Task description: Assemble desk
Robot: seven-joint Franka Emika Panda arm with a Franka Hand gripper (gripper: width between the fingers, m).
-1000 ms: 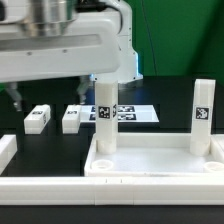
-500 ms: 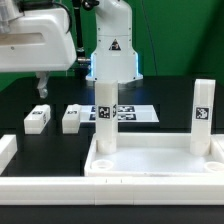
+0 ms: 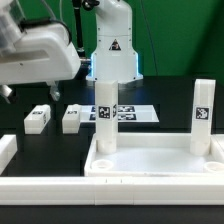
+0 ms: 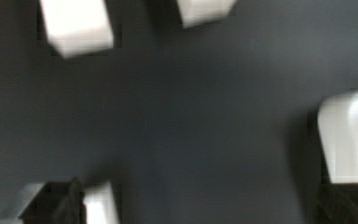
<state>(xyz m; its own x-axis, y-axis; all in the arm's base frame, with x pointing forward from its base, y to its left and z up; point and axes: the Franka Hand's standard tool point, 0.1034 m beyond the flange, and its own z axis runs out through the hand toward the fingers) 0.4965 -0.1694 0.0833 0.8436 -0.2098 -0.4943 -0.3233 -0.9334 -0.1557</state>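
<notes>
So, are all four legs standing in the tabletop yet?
No: two upright legs stand in the tabletop, while two loose legs lie on the table.

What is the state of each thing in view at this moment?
tabletop: lies flat, rim up
leg at the exterior view's left: upright, seated in the tabletop
leg at the exterior view's right: upright, seated in the tabletop
two loose legs: lying flat, unattached
gripper: open

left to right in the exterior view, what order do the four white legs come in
first lying leg → second lying leg → first upright leg → second upright leg, both standing in the tabletop
</notes>
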